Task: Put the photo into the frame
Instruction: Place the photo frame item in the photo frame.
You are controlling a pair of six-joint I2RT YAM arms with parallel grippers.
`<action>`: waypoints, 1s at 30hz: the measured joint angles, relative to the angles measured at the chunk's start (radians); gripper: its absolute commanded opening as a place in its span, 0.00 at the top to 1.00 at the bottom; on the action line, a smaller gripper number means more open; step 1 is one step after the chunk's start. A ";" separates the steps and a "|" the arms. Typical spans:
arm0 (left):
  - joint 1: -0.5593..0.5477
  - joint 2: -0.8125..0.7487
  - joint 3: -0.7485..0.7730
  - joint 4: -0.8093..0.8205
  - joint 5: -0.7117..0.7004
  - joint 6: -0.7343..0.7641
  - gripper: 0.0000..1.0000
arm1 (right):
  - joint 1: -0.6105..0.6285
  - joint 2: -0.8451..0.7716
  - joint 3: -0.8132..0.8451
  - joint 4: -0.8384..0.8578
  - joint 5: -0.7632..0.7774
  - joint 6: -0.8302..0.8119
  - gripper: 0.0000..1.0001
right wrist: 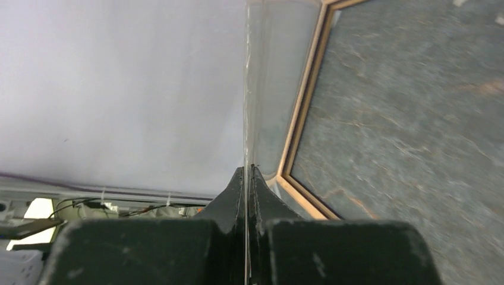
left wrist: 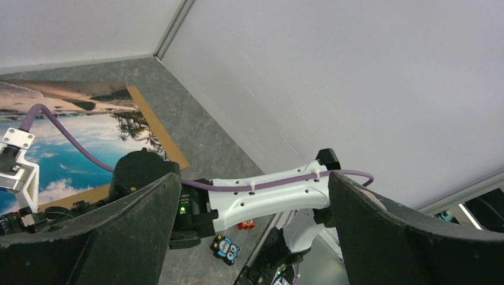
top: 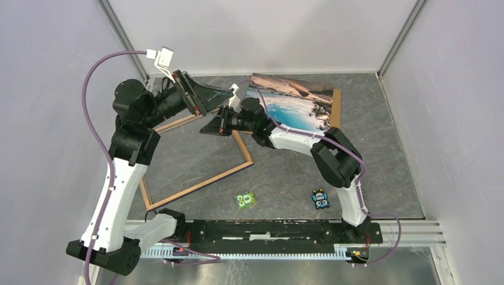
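Observation:
The photo of blue sky and water lies picture side up at the back right, on a brown board; it also shows in the left wrist view. The light wood frame lies flat at centre left. My right gripper hovers over the frame's far side, pointing left. It is shut on a thin pale sheet seen almost edge-on, with a frame corner behind it. I cannot tell what that sheet is. My left gripper is raised just behind it, open and empty.
The brown cardboard board sticks out past the photo's right edge. A green owl figure and a blue one lie near the front. White walls close in on the left, back and right.

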 measured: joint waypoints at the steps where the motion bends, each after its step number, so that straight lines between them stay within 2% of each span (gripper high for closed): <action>1: -0.006 0.001 -0.006 0.000 0.000 0.001 0.00 | -0.003 0.004 -0.014 0.002 0.003 0.000 1.00; 13: -0.087 0.039 -0.141 0.008 -0.051 0.096 0.00 | -0.080 0.094 -0.077 -0.053 -0.003 -0.044 1.00; 30: -0.093 0.072 -0.216 0.010 -0.054 0.163 0.00 | -0.109 0.142 -0.018 -0.133 -0.090 -0.121 1.00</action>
